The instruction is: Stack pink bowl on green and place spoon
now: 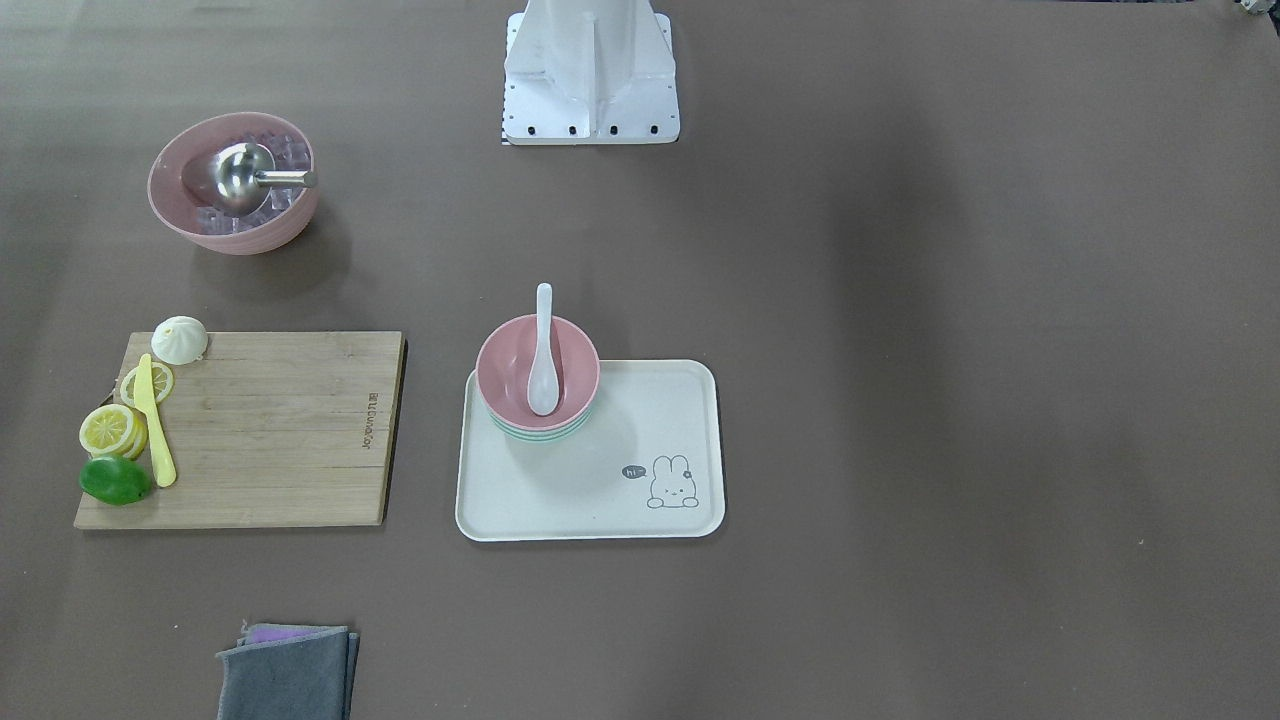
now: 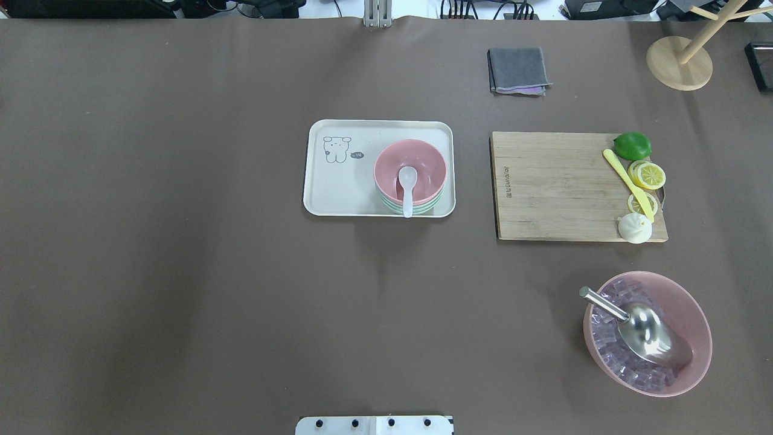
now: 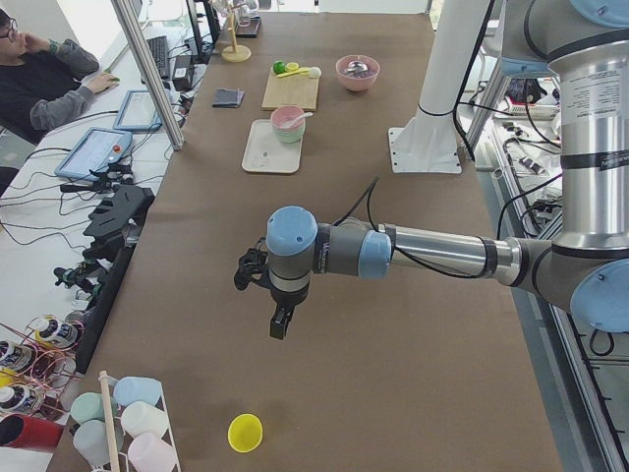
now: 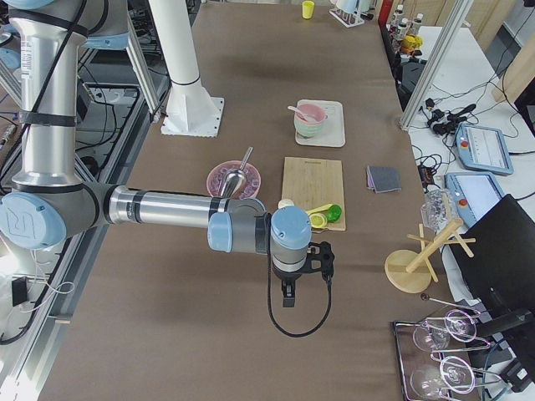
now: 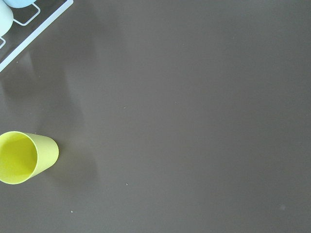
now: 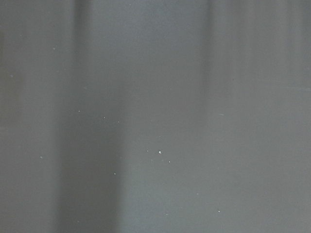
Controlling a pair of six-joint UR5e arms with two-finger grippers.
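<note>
Left gripper (image 3: 279,330), right gripper (image 4: 288,297): I cannot tell their opening | pink bowl (image 1: 505,370) tops green bowls (image 1: 540,435), spoon (image 1: 543,360) inside | risk: a bench jolt may tip the overhanging spoon out.

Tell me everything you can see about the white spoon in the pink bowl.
The spoon is short, glossy and white, ceramic by its look, with a deep oval scoop and a thick handle. It lies in the pink bowl, scoop on the bowl's floor, handle leaning on the rim and sticking out past it toward the robot's base. That bowl sits on the nested green bowls at a corner of the tray. Only the pink bowl touches the spoon.
</note>
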